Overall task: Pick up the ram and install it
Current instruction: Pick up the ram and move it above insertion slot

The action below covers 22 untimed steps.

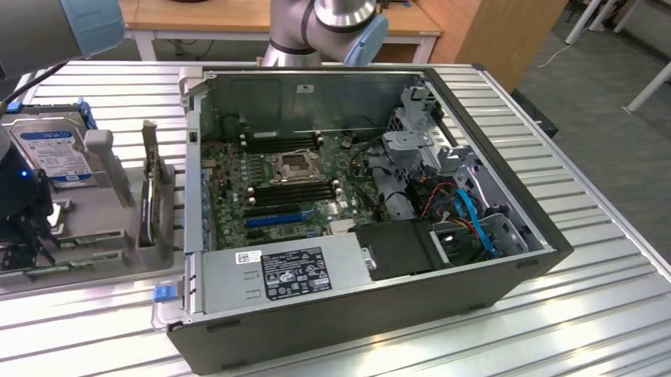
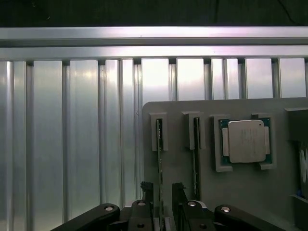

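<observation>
Currently the ram (image 2: 160, 144) is being kept on its edge in a slot of the grey holder (image 2: 240, 192). This holder is lying on the ribbed metal table (image 2: 72, 144), at the exterior view's left of the open computer case (image 1: 504, 275). The gripper (image 2: 162, 204) is being held directly over this stick with its jaws standing only a little open. One of the dark fingers (image 2: 146, 190) is being placed on each side of the thin green board, and some space seems to be left on both sides, so nothing is being gripped. A second stick (image 2: 196, 144) is being kept in the neighbouring slot. A processor (image 2: 246, 142) is being stored just beside it on the same holder.

As a judgement, only the approach is being completed. The pick-up is not yet done, because the ram is not being lifted out of its slot. The installation is not begun either. The long black memory slots (image 1: 294, 192) on the motherboard inside the case are being left empty, as far as can be seen, and they are well apart from the holder.
</observation>
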Each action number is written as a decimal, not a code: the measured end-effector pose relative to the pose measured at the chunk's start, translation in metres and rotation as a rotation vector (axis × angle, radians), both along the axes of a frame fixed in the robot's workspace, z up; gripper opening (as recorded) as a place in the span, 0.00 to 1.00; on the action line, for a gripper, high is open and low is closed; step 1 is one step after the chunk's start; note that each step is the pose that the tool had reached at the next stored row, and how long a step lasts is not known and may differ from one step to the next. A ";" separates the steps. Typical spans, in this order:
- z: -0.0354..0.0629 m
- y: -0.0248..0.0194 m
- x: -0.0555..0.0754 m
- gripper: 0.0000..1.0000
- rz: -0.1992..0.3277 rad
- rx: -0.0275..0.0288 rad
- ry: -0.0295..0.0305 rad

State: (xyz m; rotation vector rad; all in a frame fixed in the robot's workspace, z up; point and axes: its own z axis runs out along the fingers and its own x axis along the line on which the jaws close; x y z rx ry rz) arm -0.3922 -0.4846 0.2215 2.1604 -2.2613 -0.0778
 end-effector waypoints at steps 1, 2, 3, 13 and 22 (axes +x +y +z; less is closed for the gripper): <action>0.0000 -0.0001 0.000 0.29 0.000 0.0000 0.0000; -0.0007 -0.0001 0.000 0.29 0.000 0.0002 -0.0003; -0.0015 -0.0001 0.000 0.29 0.000 0.0002 -0.0002; -0.0106 -0.0006 0.000 0.29 0.000 0.0000 0.0000; -0.0181 -0.0010 0.000 0.29 0.000 0.0000 -0.0001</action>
